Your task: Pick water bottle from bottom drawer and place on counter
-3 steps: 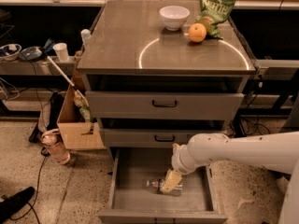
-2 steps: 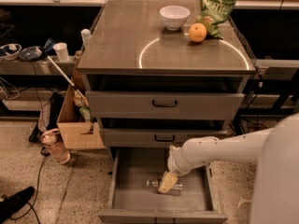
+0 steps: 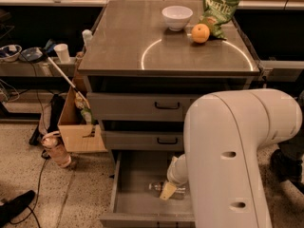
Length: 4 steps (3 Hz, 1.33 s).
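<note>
While I am standing in front of the cabinet, the robot's bulky white arm [image 3: 237, 160] is filling the lower right of my view, its thick upper link sloping down from the right. A slimmer forearm is reaching leftward and down into the bottom drawer [image 3: 137, 175]. Above it the counter [image 3: 123, 42] is lying flat and grey-brown, with a pale arc mark [image 3: 147, 51] curving across its surface. The bottom drawer is standing pulled out below two shut drawers [image 3: 142, 106] with black handles, showing its plain grey tray. To the left a cardboard box [image 3: 80, 134] is leaning against the cabinet, and a pinkish bottle [image 3: 57, 151] is sitting on the floor just beside it. At the back of the counter a green chip bag [image 3: 218, 11] is lying with white lettering that I cannot make out. A white bowl [image 3: 177, 17] is sitting to its left and an orange [image 3: 200, 33] is resting against its front edge. The water bottle [image 3: 154, 187] is lying on its side on the drawer floor, near the middle, its label too small to read. The cream-tipped gripper [image 3: 167, 191] is pointing down right at the bottle, overlapping its middle; whether it is gripping the bottle or merely at it I cannot tell.
</note>
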{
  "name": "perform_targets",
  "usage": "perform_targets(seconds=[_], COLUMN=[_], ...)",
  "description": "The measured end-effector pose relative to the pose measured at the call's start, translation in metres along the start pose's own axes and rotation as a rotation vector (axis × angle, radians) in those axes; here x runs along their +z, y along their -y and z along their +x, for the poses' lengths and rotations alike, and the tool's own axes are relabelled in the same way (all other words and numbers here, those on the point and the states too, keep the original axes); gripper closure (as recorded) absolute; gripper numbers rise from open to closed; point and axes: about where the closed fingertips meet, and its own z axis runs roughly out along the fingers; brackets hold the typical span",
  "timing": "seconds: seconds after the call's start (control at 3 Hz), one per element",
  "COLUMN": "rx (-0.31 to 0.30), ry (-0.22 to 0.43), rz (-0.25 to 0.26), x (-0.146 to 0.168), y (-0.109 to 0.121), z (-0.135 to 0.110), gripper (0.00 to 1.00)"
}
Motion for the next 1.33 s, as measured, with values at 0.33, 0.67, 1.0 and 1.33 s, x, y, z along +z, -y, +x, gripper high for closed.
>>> perform_targets(seconds=[0.33, 0.67, 1.0, 1.33], rx=[0.0, -0.011, -0.039, -0.061], ry=[0.0, 0.031, 0.087, 0.139], rz=[0.0, -0.023, -0.06, -0.095], x=[0.0, 0.0014, 0.0045, 0.0068], y=[0.0, -0.0027, -0.0039, -0.0002], z=[0.0, -0.0032, -0.0066, -0.0057], gripper=[0.0, 0.0, 0.0, 0.0])
